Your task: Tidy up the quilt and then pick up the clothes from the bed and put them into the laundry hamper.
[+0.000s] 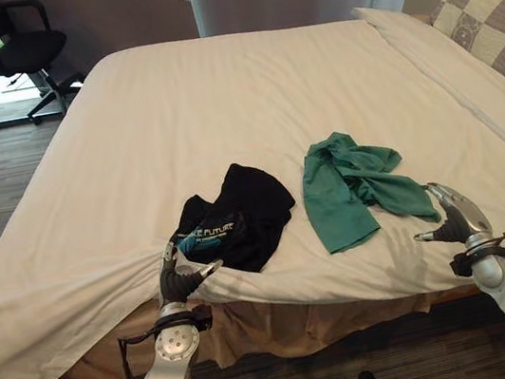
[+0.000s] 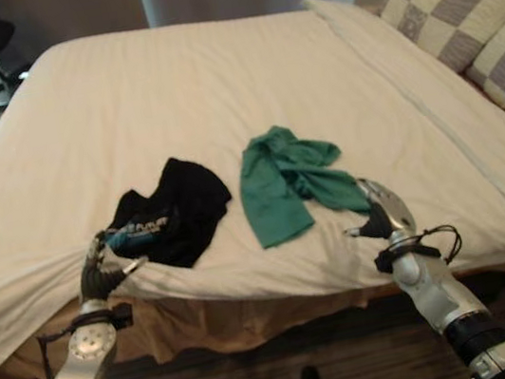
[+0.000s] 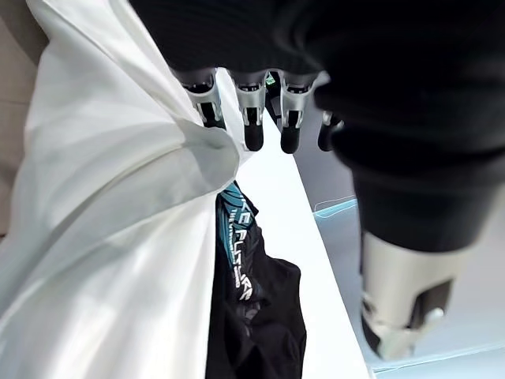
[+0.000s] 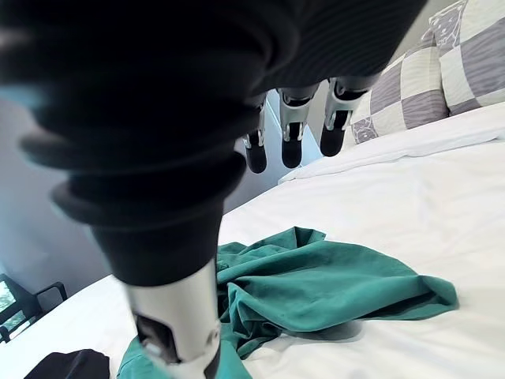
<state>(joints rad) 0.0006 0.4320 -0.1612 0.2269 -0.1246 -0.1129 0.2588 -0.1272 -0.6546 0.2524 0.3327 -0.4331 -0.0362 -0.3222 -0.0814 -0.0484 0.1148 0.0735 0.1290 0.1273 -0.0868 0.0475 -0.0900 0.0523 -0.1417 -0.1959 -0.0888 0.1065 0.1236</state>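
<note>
Our left hand [image 1: 178,280] is open at the smooth white quilt's [image 1: 174,115] edge beside the crumpled black T-shirt [image 1: 237,215]. Our right hand [image 1: 454,215] hovers unclenched by the crumpled green cloth garment [image 1: 348,184]

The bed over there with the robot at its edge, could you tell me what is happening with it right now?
The robot stands at the side of the bed. Its left robot hand is open by a fold of the white quilt at the near edge. Its right robot hand hovers open just above the quilt, close to the green garment. That garment and a black T-shirt lie loose on the quilt, neither picked up. Checked pillows sit at the head of the bed.
</note>
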